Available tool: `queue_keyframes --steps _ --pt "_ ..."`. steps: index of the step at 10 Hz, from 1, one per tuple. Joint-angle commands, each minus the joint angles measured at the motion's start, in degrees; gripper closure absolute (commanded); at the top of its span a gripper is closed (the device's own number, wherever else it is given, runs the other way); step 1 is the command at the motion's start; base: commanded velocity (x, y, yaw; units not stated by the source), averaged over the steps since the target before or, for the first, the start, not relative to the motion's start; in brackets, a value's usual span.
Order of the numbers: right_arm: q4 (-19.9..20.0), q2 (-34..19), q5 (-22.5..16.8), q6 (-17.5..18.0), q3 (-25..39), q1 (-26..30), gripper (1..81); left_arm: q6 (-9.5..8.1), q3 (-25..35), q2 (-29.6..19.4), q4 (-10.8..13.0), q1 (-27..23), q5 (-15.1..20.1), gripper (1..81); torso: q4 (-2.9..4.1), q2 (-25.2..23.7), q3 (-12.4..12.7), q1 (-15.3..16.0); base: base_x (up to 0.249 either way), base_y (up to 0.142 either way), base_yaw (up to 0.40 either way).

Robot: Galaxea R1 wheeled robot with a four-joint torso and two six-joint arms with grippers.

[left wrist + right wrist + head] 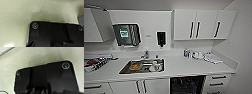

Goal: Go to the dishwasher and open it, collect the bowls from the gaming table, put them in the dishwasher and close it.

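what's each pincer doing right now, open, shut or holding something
Left pincer: cannot be told.
Right pincer: cannot be told.

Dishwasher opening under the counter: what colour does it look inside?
The dishwasher looks black inside; the head view shows it best.

We saw a smooth white countertop (184,66) with a soft sheen, and at nine o'clock from its middle a shiny metal sink (125,68). White upper cabinets (204,24) at one o'clock looked matt, with dark handles. The dishwasher (187,85) at five o'clock showed a dark, glinting inside. Beneath the wrists lay a pale speckled floor (15,22).
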Motion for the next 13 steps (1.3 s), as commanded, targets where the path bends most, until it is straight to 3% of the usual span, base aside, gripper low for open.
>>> queue_keyframes --steps 1,2,3,5,6,9,13 --pt "-0.71 -0.07 -2.19 -0.19 0.0 2.55 1.0 0.22 -0.18 -0.74 0.17 -2.59 2.57 1.0 0.0 5.49 -0.11 -3.54 0.0 0.0 0.0" --pt "-0.71 -0.07 -2.19 -0.19 0.0 2.38 1.0 0.22 -0.18 -0.65 0.43 -2.59 2.49 1.0 0.0 7.2 0.3 -4.72 0.0 0.0 0.0" --pt "-0.62 -0.15 -2.19 -0.19 0.0 2.2 1.0 0.22 -0.18 -0.65 0.43 -2.59 2.49 1.0 0.0 3.39 0.74 -2.23 0.0 0.0 0.0" --pt "-0.71 -0.33 -2.1 -0.19 -0.36 1.94 1.0 0.31 -0.18 -0.48 0.52 -2.59 2.4 1.0 0.0 6.54 0.87 -4.13 0.0 0.0 0.0" --pt "-0.79 -0.51 -2.1 -0.28 -0.53 1.94 1.0 0.4 -0.1 -0.48 0.61 -2.59 2.4 1.0 0.0 12.63 0.87 -8.1 0.0 0.0 0.0" --pt "-0.88 -0.86 -1.93 -0.36 -0.62 1.94 1.0 0.48 -0.18 -0.48 0.69 -2.59 2.49 1.0 0.0 14.3 0.87 -9.18 0.0 0.0 0.0" --pt "-1.67 -0.86 -1.84 -0.36 -0.62 2.02 1.0 0.4 -0.18 -0.3 0.69 -2.59 2.57 1.0 0.0 22.17 5.12 -12.88 0.0 0.0 0.0"
